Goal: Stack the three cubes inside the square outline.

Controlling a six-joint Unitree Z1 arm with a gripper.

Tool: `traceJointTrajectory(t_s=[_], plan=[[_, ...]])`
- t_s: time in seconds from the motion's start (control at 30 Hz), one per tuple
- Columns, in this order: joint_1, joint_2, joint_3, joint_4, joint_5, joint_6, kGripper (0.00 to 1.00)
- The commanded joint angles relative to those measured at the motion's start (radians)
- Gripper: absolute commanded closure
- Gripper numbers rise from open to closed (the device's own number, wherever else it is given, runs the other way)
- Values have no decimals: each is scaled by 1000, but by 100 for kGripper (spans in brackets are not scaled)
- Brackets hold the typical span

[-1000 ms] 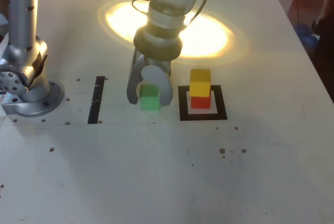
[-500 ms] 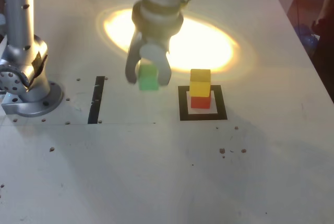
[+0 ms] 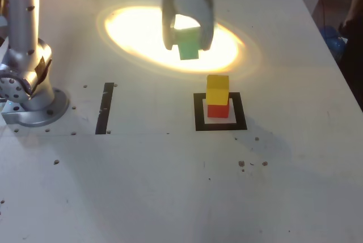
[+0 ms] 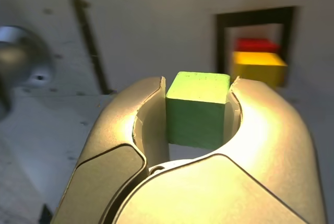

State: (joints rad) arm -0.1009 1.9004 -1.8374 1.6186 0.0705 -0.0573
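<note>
- Green solid cube (image 3: 188, 43) hangs upper centre of the exterior view, clamped in the grey two-fingered gripper (image 3: 188, 39).
- Yellow cube (image 3: 218, 89) tops red cube (image 3: 218, 110) inside black-taped square outline (image 3: 198, 113).

No readable text, label, brand, number or sign anywhere in either view.
</note>
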Motion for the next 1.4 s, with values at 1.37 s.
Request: traceJointTrajectory(t_s=[1.37], plan=[[-25, 174, -80, -11, -22, 4, 84]])
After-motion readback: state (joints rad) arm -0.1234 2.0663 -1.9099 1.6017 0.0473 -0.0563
